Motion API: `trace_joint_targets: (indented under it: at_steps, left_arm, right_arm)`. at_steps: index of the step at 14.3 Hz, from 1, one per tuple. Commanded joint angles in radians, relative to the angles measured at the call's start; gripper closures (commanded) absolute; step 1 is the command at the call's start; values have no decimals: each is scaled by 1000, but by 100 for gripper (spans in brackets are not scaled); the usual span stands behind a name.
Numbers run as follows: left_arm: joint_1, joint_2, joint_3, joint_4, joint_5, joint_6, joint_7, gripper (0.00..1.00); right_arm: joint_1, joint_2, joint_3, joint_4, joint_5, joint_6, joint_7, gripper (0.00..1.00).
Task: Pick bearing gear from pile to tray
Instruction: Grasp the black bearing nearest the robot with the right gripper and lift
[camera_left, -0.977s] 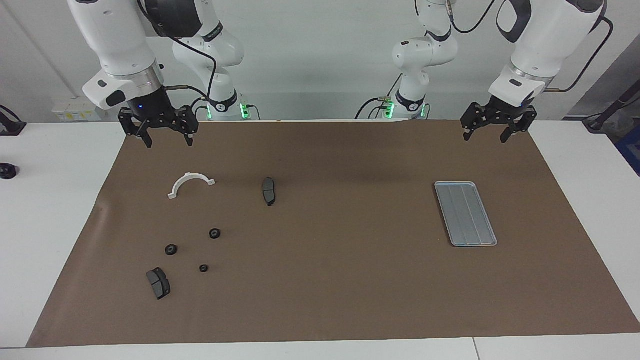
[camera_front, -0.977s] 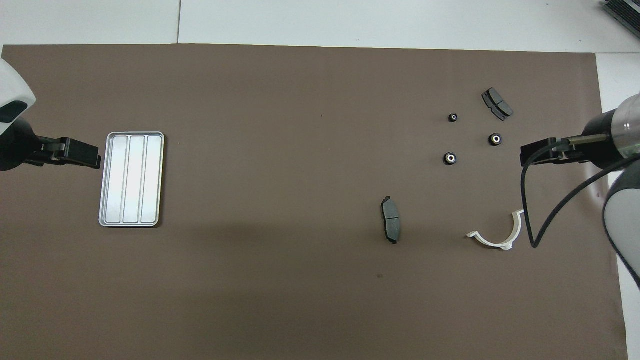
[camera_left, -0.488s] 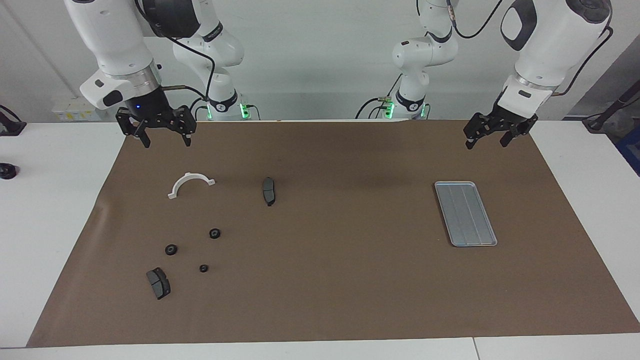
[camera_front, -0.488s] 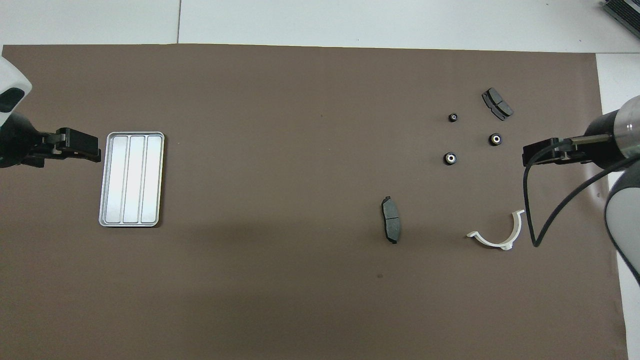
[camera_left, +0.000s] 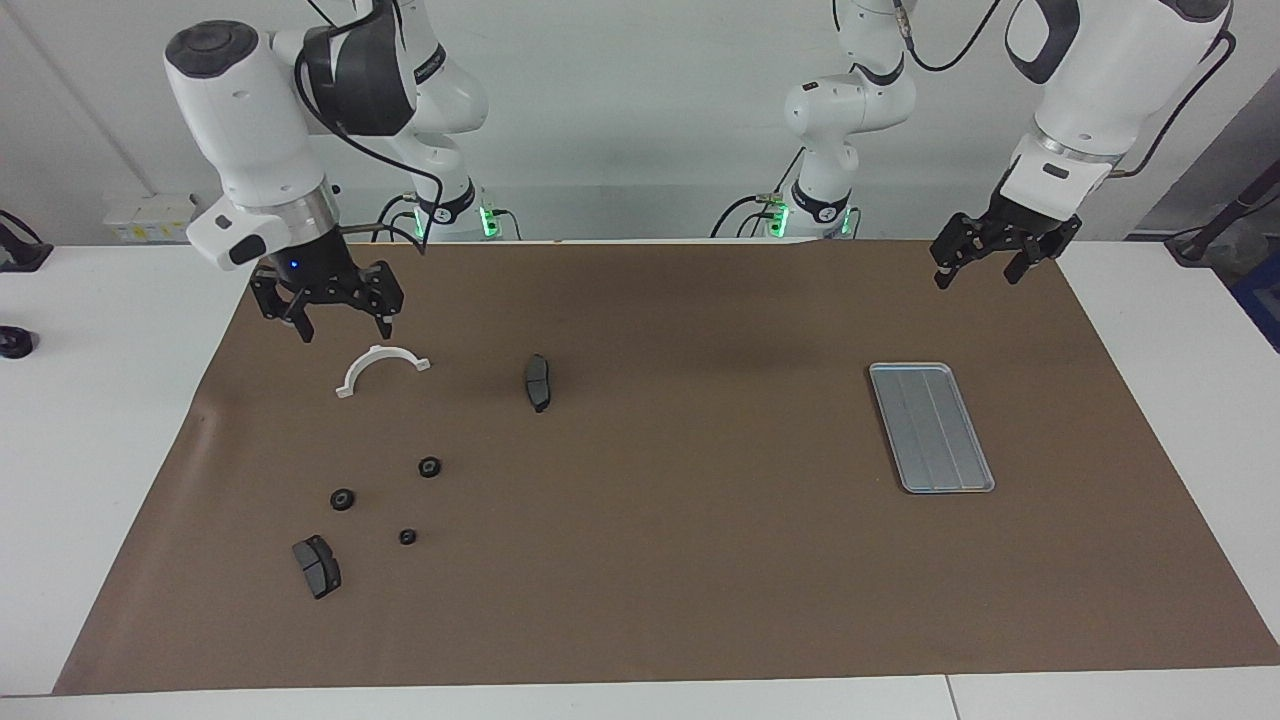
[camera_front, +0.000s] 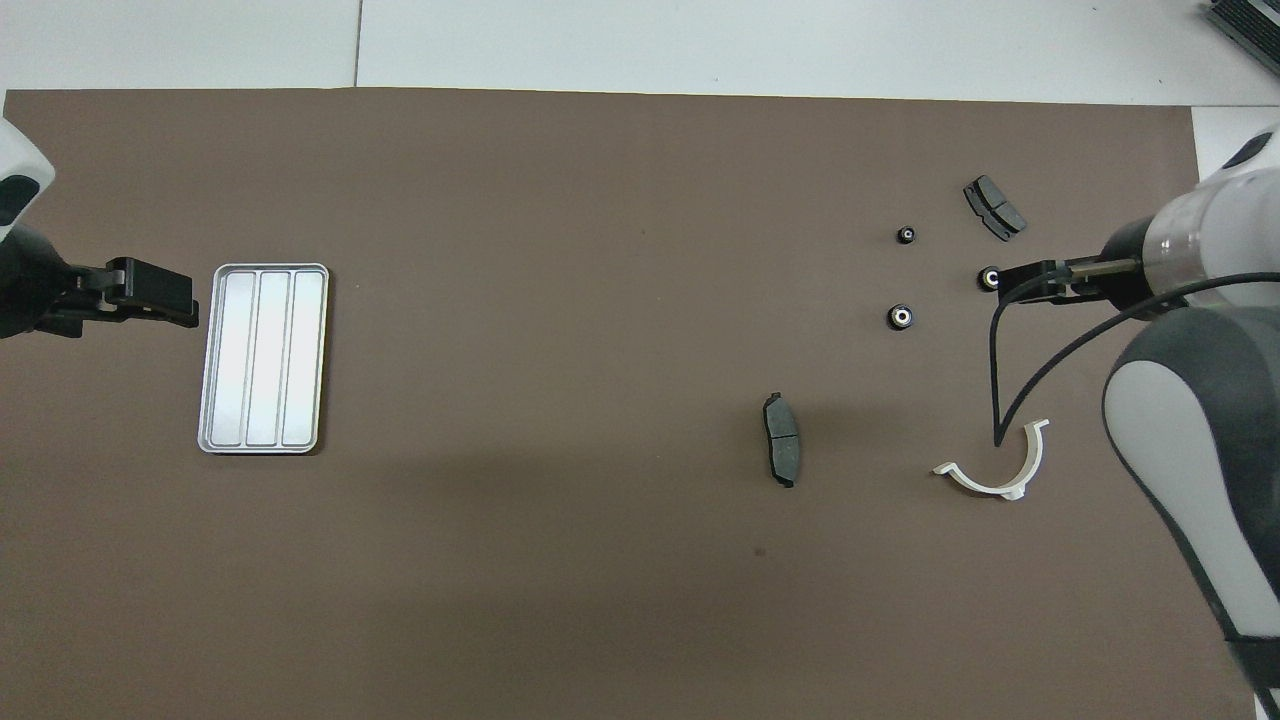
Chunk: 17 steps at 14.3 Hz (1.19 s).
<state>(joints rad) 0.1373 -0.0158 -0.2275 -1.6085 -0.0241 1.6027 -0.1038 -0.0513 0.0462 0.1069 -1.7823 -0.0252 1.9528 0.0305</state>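
Bearing gears, three small black round pieces (camera_left: 430, 467) (camera_left: 342, 499) (camera_left: 407, 537), lie loose on the brown mat (camera_left: 660, 520) among the pile, none of them held. Right gripper (camera_left: 343, 327) hangs with fingers spread wide and empty, well above the mat beside the white half-ring (camera_left: 381, 368). Two dark pads (camera_left: 538, 382) (camera_left: 316, 566) lie apart. Left gripper (camera_left: 982, 274), also wide and empty, hangs high over the mat, near the tray (camera_left: 931, 427).

A white table (camera_left: 90, 420) bears a brown mat (camera_left: 660, 560); a plain pale wall (camera_left: 620, 120) rises above it.
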Motion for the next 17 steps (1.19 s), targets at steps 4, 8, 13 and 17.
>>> trace_joint_targets:
  at_steps: [4,8,13,17]
  left_arm:
    - [27,-26,4,-22,10,-21,-10,0]
    - [22,-24,2,-22,10,-6,1,0]
    - [19,-26,2,-25,12,-11,73,0]
    - [18,-27,2,-33,12,-12,65,0]
  right_arm:
    - [-7,179,8,4,-31,159,6,0]
    - [2,253,8,0,-48,186,9,0]
    - [19,293,8,-57,-81,256,22,1]
    - [61,346,8,-62,-143,293,144,14]
